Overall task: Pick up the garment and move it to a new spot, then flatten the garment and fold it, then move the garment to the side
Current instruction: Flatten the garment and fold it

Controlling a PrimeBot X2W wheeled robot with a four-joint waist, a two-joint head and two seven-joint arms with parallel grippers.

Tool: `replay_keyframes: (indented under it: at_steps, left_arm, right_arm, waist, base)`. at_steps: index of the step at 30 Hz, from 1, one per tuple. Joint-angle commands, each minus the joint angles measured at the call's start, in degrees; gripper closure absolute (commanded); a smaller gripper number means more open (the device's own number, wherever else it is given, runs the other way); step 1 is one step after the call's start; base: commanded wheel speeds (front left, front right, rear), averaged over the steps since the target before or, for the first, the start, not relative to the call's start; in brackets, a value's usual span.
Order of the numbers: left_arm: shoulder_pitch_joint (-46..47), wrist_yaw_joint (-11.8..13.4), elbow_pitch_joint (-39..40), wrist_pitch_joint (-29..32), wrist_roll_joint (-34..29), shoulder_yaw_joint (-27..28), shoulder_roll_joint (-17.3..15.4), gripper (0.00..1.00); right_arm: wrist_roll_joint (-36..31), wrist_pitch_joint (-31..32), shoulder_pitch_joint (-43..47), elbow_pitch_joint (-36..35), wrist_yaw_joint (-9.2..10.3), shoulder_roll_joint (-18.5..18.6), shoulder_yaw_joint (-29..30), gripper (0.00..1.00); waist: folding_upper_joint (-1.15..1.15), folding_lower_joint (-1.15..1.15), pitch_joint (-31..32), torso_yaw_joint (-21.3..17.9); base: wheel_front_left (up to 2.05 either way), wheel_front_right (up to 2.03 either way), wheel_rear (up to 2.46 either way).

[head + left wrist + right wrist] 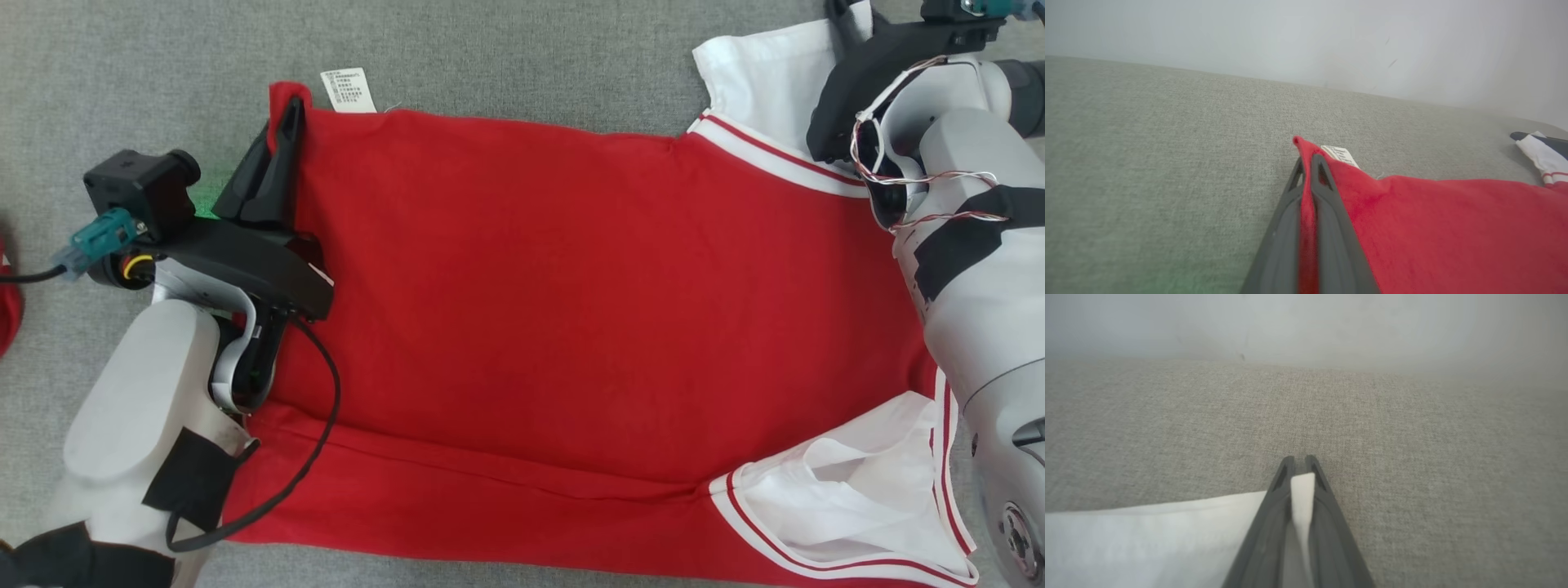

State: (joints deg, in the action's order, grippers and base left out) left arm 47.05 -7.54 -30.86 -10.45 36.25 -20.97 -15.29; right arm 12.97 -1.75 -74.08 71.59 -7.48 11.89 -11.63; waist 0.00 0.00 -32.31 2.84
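Red knit garment (522,286) with white, red-striped sleeves lies spread sideways on the grey woven surface (490,49). Its body is mostly flat, with one long crease along the near edge.

Left gripper (1307,157): fingers pressed together, pinching the far left red corner, just beside the white care label (349,90).

Right gripper (1299,460): fingers closed on a fold of the far white sleeve (759,82).

Obstructions: the pale left forearm (139,408) and its looping black cable (322,408) lie over the garment's left edge. The grey right forearm (980,310) covers the right edge between the two sleeves.

Separate red item (6,298) at the left border, apart from the garment; cannot tell what it is.
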Motion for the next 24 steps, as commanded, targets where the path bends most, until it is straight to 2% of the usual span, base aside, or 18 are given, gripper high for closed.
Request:
replay_keyframes:
  at_steps: [1, 8, 14, 20, 24]
  left_arm:
    - [0.75, 0.12, -0.94, -0.54, 0.95, -0.46, -0.6, 1.0]
    - [1.95, 0.12, -2.56, -1.62, 1.54, -0.95, -1.19, 1.0]
    - [1.69, 0.12, -4.02, -2.67, 2.62, -0.92, -1.5, 1.0]
    - [-1.15, 0.12, -5.45, -3.52, 3.78, -1.92, -2.14, 1.0]
    - [-3.41, 0.12, -5.3, -4.18, 4.67, -1.76, -2.74, 1.0]
  right_arm:
    - [-0.59, -0.59, 0.1, 1.32, -0.05, -0.48, 0.33, 1.0]
    - [-2.62, -6.03, -3.24, 1.06, -0.05, 1.51, 0.81, 1.0]
    - [-4.05, -10.6, -2.55, 1.33, -0.05, 0.24, 0.56, 1.0]
    - [-0.6, -12.58, 2.1, 0.01, -0.05, -1.43, -0.89, 1.0]
    - [3.15, -13.29, 7.35, -4.11, -0.05, -1.13, -3.45, 1.0]
  waist:
    - [0.0, 0.0, -0.54, 0.06]
    - [0.0, 0.0, 0.29, -0.36]
    - [0.0, 0.0, 2.77, -1.28]
    - [0.0, 0.0, 6.79, -2.39]
    - [0.0, 0.0, 9.75, -3.4]
  base:
    - [0.0, 0.0, 0.0]
    - [0.0, 0.0, 0.0]
    - [0.0, 0.0, 0.0]
    - [0.0, 0.0, 0.0]
    - [0.0, 0.0, 0.0]
